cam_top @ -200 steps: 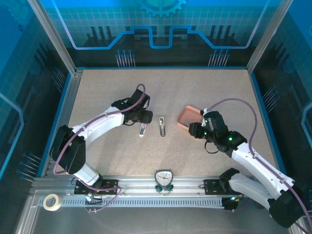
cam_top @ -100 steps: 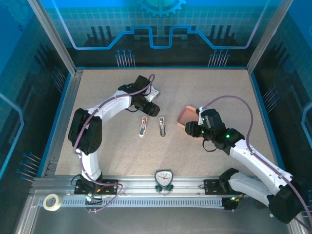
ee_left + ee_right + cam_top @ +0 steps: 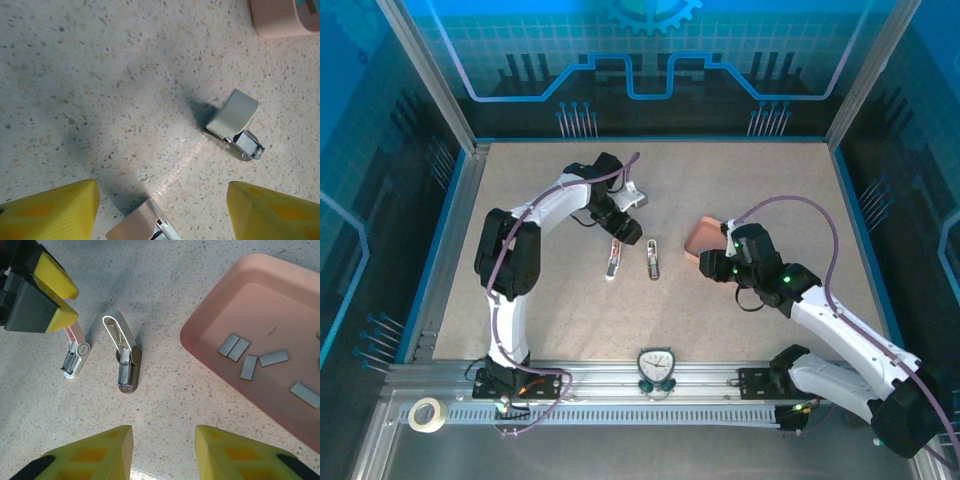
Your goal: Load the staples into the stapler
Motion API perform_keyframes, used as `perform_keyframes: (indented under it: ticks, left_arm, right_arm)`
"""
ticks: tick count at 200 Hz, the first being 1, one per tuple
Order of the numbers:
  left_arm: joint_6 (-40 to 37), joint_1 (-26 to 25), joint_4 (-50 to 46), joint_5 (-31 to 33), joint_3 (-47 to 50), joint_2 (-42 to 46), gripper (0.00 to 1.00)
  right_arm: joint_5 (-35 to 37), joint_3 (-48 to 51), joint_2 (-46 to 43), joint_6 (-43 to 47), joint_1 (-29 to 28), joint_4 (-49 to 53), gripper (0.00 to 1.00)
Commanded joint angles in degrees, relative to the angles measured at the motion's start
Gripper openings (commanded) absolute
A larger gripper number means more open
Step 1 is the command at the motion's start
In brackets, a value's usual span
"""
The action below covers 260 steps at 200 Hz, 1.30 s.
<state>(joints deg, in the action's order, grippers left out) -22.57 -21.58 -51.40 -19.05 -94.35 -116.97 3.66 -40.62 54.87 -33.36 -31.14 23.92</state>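
Left hand spread wide, empty; stapler cut off at wrist view's bottom edge. Right hand parted, empty. Staples in tray, its right side cropped.

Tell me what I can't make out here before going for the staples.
Pink stapler: left wrist view, mostly cut off by the bottom edge.
Tray: right wrist view, right edge cuts it, so the staples can't be counted.
Top view: tray partly behind the right gripper; staples too small.
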Motion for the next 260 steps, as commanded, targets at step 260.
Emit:
perform_keyframes:
  ticks: [260]
  left_arm:
    - [3.6,-0.3,1.4,4.9,15.7,11.9,0.40]
  right_arm:
    - [1.0,-0.8,-2.0,0.8,-0.7,-0.2,0.38]
